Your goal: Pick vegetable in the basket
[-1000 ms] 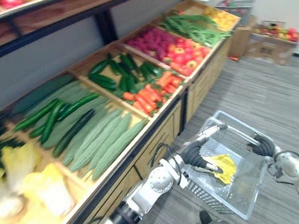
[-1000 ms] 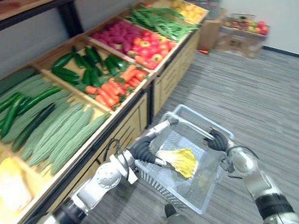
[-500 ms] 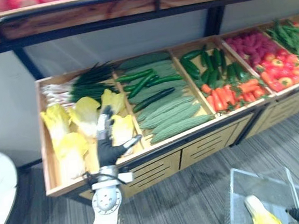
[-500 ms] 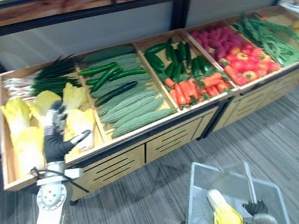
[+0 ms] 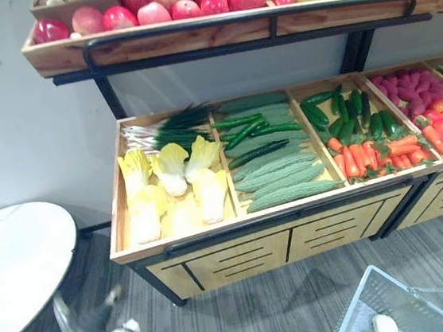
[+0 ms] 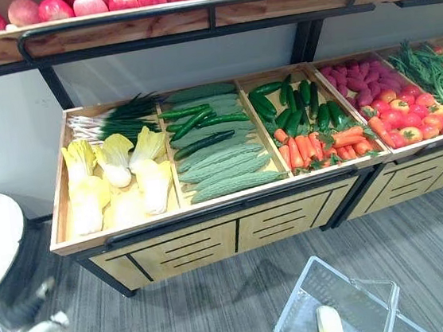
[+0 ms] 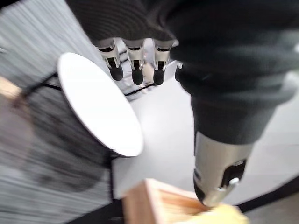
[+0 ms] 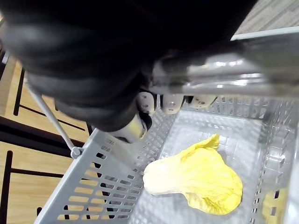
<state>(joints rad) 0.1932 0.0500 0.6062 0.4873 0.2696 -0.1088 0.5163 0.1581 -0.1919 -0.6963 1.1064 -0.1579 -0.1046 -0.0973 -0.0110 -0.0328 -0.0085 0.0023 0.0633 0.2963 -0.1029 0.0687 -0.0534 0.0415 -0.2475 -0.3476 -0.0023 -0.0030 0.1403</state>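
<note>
From my station, the cabbage (image 8: 196, 179) lies in the bottom of the grey plastic basket (image 8: 88, 191), and nothing grips it. In the right wrist view its long axis runs across the lower half of the frame. The pale stem end points to the lower left, toward the slotted wall. The yellow leafy end spreads out to the lower right, with one leaf tip curling upward. In the right eye view the same cabbage sits at the bottom edge, a little right of centre. There its long axis runs up and down the frame, pale end uppermost.

My right hand (image 8: 117, 93) is clenched round the basket's handle (image 8: 243, 70), with its fingers (image 8: 170, 103) curled over the silver bar above the cabbage.

My left hand (image 7: 135, 60) is released. Its fingers are straight and its thumb stands apart, and it grasps nothing. Past its fingers I see the white round table (image 7: 100, 112). In the left eye view that hand shows as a blur at the lower left, just below the table's edge.

The wooden produce stand (image 5: 239, 248) fills the middle of the head views. More yellow cabbages (image 5: 172, 188) lie in its leftmost bin, well apart from the basket at the lower right.
</note>
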